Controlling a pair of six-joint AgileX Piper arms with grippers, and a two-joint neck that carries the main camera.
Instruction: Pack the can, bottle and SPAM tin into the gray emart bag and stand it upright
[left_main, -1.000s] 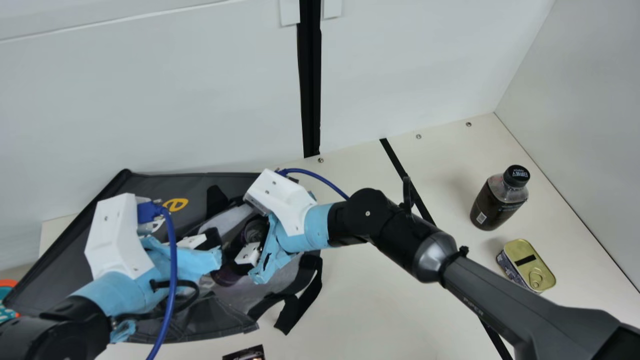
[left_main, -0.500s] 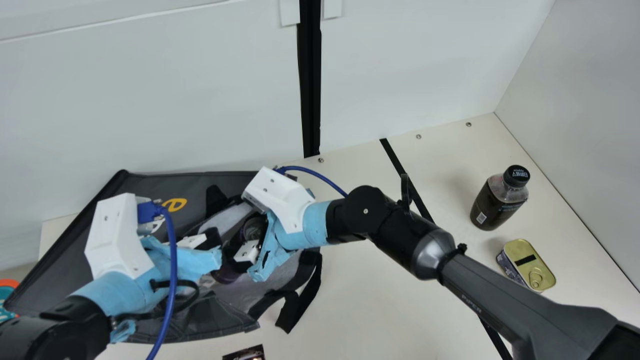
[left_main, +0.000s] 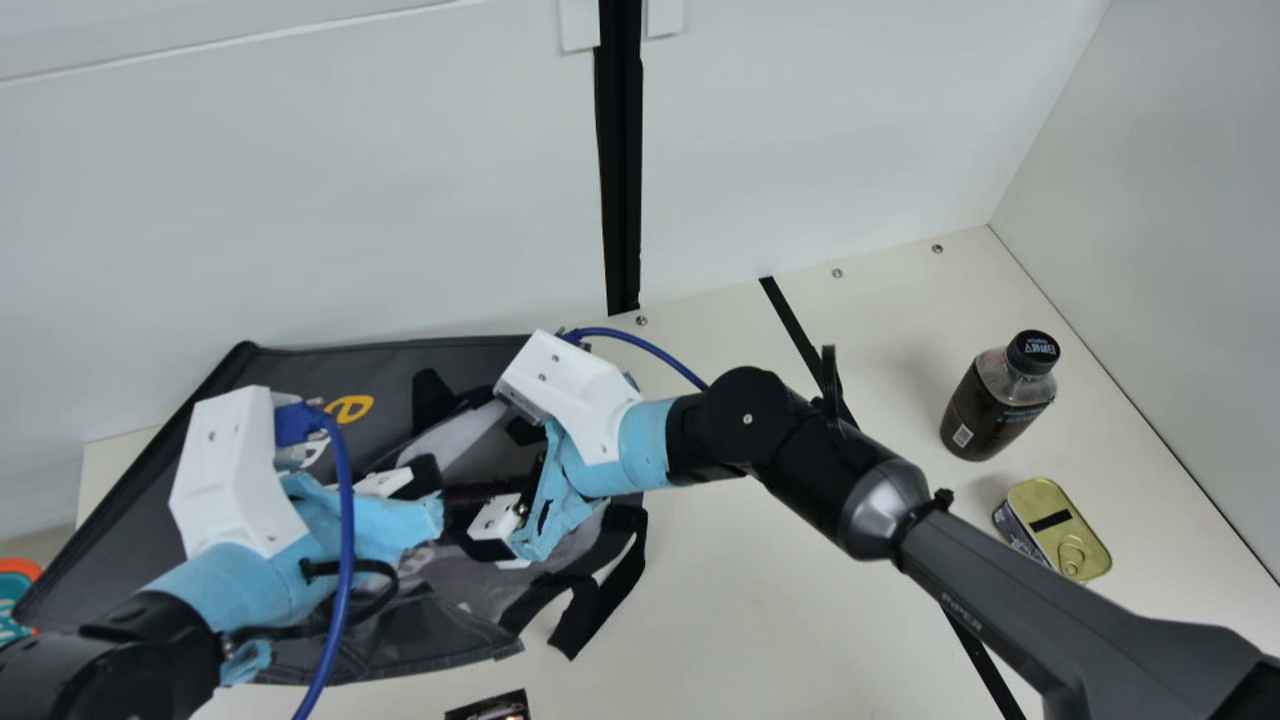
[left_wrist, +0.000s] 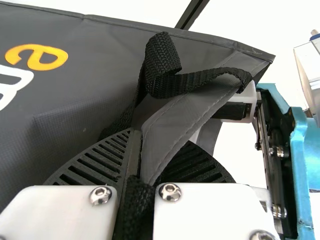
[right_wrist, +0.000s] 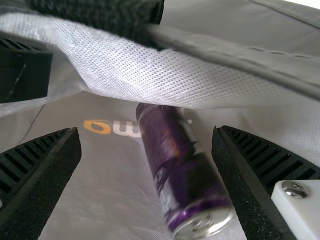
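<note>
two grippers at the gray emart bag (left_main: 300, 375), which is lying on its side on the desk (left_main: 750, 620) (so not upright). left gripper (left_main: 428, 482): pressed together on a fold at the bag's mouth. in the left wrist view the gray fabric edge runs in between the ribbed fingers, black webbing (left_wrist: 162, 65) curling just beyond. right gripper (left_main: 488, 498): spread, at the bag's mouth. its own wrist view has the purple can (right_wrist: 175, 165) lying on the gray fabric inside the bag, past the fingertips and between them as seen from there, not pinched. pale lining (right_wrist: 115, 75) hangs over the can's far end.

bottle (left_main: 995, 400) with the black cap stands upright on the desk, well apart from the bag on the right arm's side. tin (left_main: 1060, 530) (gold lid, pull ring up) sits near it, also outside the bag. black strap (left_main: 595, 600) from the bag spills onto the desk. small dark printed item (left_main: 490, 708) in front of the bag, cut off by the main view's bottom edge.
</note>
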